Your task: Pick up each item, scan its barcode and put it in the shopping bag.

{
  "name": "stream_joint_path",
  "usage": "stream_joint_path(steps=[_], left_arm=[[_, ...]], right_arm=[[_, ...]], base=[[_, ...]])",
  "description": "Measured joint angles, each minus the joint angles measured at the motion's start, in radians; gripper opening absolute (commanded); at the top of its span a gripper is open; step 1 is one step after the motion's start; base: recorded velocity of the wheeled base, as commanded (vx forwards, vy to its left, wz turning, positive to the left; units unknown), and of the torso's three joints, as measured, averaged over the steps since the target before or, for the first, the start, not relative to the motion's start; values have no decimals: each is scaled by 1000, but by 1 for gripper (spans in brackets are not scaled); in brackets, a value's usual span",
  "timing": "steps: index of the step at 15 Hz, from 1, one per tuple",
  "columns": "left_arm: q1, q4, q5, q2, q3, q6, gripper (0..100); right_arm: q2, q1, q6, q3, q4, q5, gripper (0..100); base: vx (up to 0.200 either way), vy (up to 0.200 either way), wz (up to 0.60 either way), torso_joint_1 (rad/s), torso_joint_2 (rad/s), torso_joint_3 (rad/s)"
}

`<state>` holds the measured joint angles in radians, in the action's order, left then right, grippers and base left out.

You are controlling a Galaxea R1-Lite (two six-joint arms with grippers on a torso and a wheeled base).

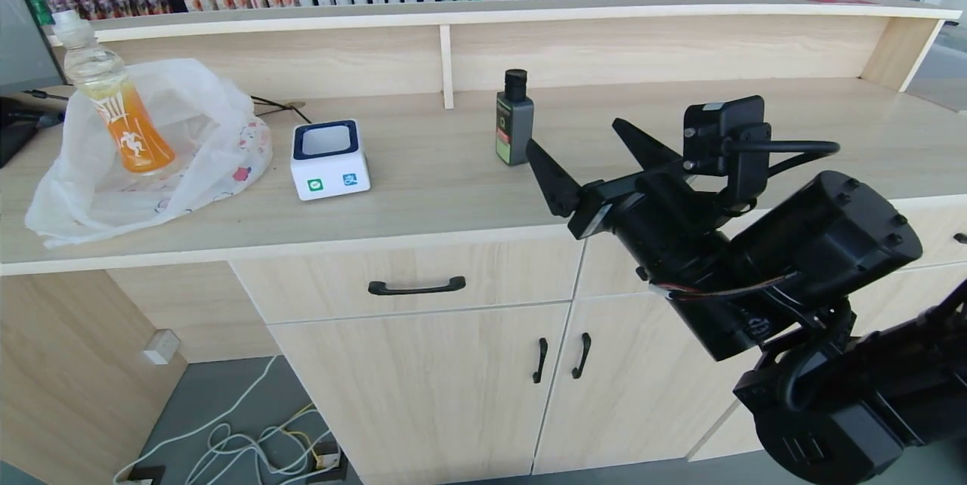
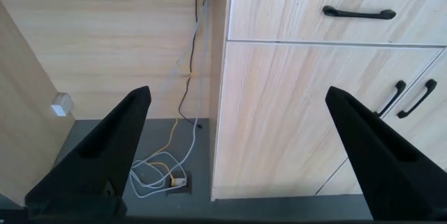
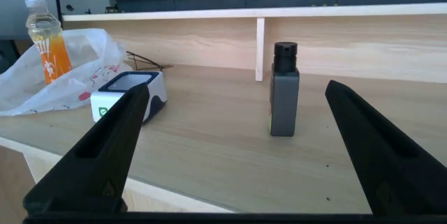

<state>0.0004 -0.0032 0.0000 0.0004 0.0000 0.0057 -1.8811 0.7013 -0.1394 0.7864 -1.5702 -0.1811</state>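
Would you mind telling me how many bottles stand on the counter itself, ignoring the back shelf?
2. An orange drink bottle stands in the shopping bag on the left; a dark bottle stands right of the scanner. The bag may hide others.

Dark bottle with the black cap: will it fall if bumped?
Probably yes: the dark bottle stands tall and narrow, so a high nudge could tip it. Its flat sides look stiff, so rolling seems unlikely.
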Motion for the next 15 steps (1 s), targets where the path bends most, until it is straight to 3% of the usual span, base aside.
stream_joint_path(steps=[3,9,15], left_arm=[[0,0,0,0,0,1,100],[0,0,0,0,0,1,100],[0,1,1,0,0,-1,100]], right_arm=[[-1,3,9,-2,2,0,100],[3,-2,13,-7,2,-2,100],[16,-12,13,-23,16,-24,100]], base=[[0,0,0,0,0,0],[200,0,0,2,0,4],[0,0,0,0,0,0]])
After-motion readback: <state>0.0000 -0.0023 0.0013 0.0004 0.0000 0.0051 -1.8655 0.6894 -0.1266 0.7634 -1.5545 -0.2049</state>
